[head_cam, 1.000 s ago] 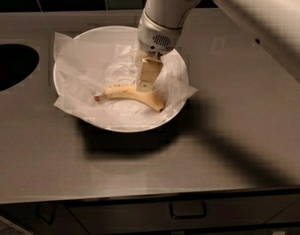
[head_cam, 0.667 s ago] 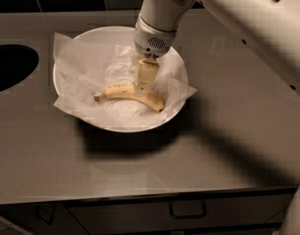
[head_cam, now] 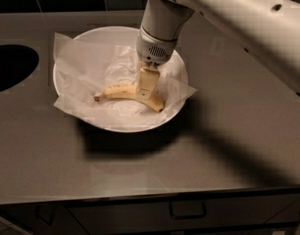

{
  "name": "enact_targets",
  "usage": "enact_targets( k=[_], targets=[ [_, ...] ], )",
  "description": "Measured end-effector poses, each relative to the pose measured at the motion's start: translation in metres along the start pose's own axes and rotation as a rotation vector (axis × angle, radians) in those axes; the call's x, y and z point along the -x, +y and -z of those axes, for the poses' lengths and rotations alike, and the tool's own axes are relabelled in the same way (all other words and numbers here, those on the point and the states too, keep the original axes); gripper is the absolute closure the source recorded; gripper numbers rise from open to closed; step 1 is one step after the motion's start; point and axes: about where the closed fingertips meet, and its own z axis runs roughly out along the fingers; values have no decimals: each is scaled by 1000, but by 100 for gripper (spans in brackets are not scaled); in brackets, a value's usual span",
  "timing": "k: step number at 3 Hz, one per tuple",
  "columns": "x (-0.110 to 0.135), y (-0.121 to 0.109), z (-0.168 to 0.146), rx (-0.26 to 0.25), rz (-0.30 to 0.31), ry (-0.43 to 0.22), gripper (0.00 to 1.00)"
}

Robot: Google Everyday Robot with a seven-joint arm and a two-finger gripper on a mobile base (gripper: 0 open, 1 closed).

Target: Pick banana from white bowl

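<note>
The banana (head_cam: 118,91) is pale yellow with brown speckles and lies curved in the white bowl (head_cam: 121,128), its stem pointing left and its tip to the right. Crinkled translucent paper (head_cam: 81,67) lines the bowl and sticks out over the rim. The bowl stands on a grey counter, left of centre. My gripper (head_cam: 146,88) reaches straight down into the bowl from the white arm at the upper right. It sits right of the middle of the banana and covers part of it.
A dark round opening (head_cam: 10,72) is set in the counter at the far left. The counter's front edge (head_cam: 150,192) runs across the bottom, with a drawer handle (head_cam: 187,214) below it. Dark tiles line the back wall.
The gripper has shifted slightly left and down over the banana's right half. The banana and bowl have not moved.
</note>
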Motion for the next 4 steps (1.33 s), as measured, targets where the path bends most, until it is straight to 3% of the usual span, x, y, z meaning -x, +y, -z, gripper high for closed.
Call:
enact_targets(
  k=[2,4],
  targets=[
    [-14,7,6,-81,-89,66,48],
    [-10,-3,-4,-74,-90,84,43]
  ],
)
